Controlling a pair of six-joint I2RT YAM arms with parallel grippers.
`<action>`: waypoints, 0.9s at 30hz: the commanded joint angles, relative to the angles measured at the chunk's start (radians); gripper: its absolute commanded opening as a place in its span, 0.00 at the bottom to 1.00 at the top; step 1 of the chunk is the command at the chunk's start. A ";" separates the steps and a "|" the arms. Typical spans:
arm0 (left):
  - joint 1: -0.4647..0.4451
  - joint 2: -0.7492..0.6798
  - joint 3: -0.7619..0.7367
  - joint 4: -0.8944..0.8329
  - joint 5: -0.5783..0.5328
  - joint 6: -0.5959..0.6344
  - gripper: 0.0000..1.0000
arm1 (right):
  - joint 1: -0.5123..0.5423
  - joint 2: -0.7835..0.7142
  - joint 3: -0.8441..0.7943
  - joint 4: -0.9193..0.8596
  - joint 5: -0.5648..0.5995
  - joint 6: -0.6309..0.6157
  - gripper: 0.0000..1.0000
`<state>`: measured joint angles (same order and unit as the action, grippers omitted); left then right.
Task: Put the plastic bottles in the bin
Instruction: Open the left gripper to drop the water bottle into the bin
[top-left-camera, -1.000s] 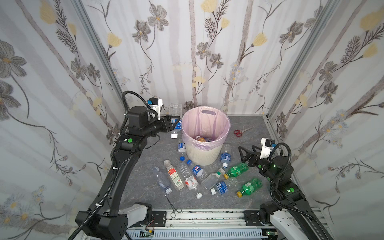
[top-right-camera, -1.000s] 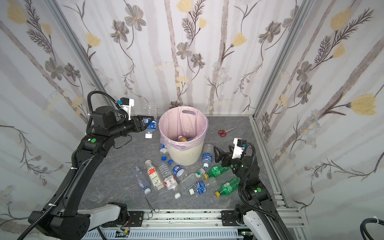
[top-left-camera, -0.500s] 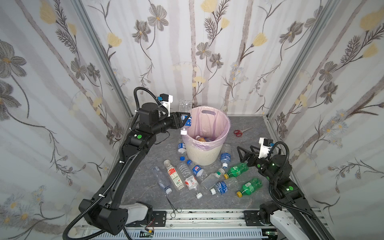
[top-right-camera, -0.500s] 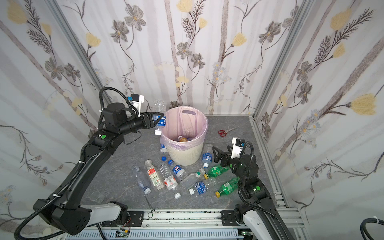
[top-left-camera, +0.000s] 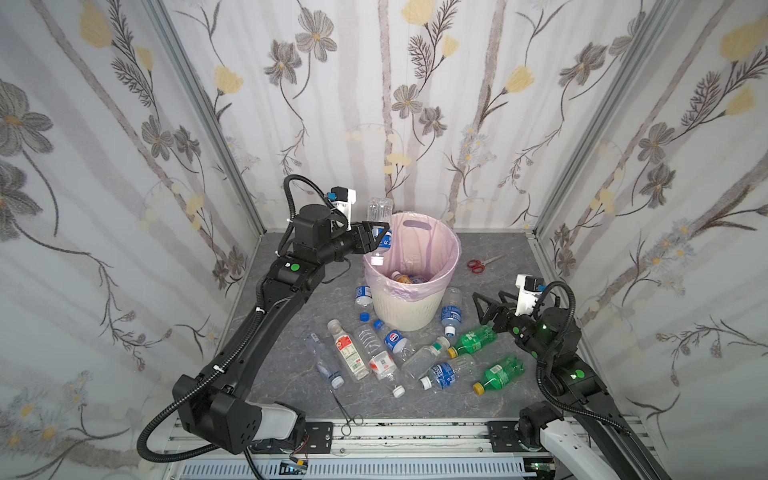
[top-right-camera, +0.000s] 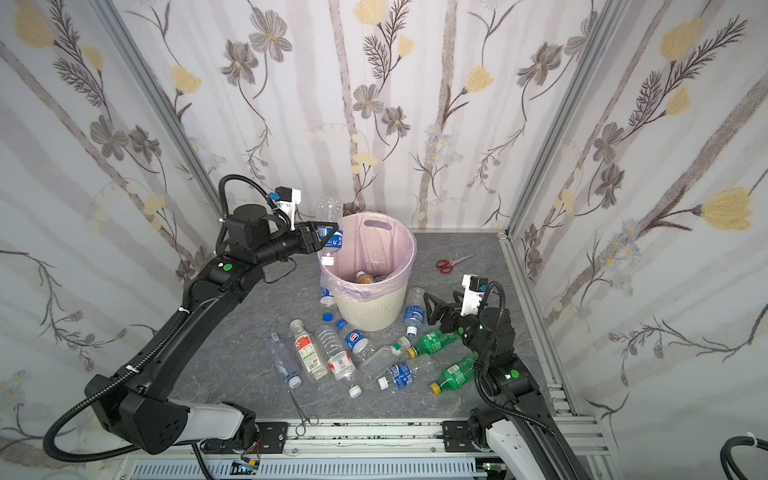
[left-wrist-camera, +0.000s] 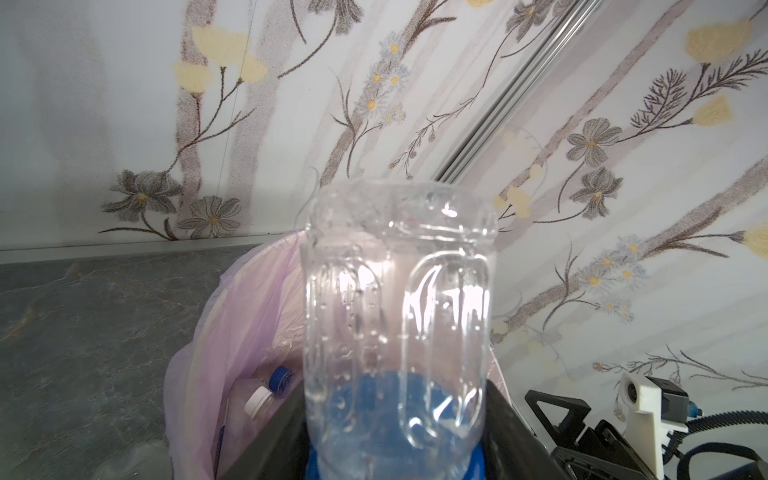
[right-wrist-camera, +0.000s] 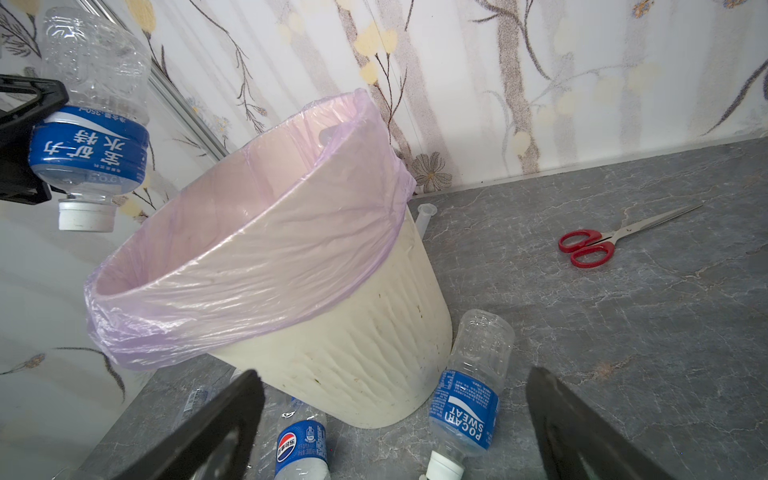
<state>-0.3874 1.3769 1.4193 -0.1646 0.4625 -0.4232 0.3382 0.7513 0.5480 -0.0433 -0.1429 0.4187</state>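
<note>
Plastic bottles mostly strewn across tabletop in front of bin, a few inside. One blue-labelled bottle aloft, cap down, at the rim on the left arm's side. Clearance of cap past that rim: cannot tell. Best to carry a touch further over the bin's opening before letting go. Keep the cap-down tilt for a neck-first drop, release low, and avoid knocking the rim, since the bin looks light enough to tip.

Left claw: narrow, clamped across the blue label, with the clear base standing above it. Right claw: spread wide, holding nothing, low at the bin's other side, near a Pocari Sweat bottle lying just beside the bin wall.
</note>
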 joint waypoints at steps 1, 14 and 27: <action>-0.004 0.008 -0.012 0.068 -0.015 -0.012 0.59 | 0.001 -0.003 0.003 0.030 -0.012 0.011 0.99; -0.016 0.019 -0.072 0.133 -0.029 -0.042 0.64 | 0.001 -0.013 -0.008 0.027 -0.009 0.011 0.99; -0.018 -0.024 -0.106 0.135 0.023 -0.005 0.76 | 0.002 -0.017 -0.009 0.020 -0.011 0.014 0.99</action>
<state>-0.4049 1.3678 1.3190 -0.0700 0.4652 -0.4477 0.3389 0.7322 0.5404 -0.0471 -0.1505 0.4198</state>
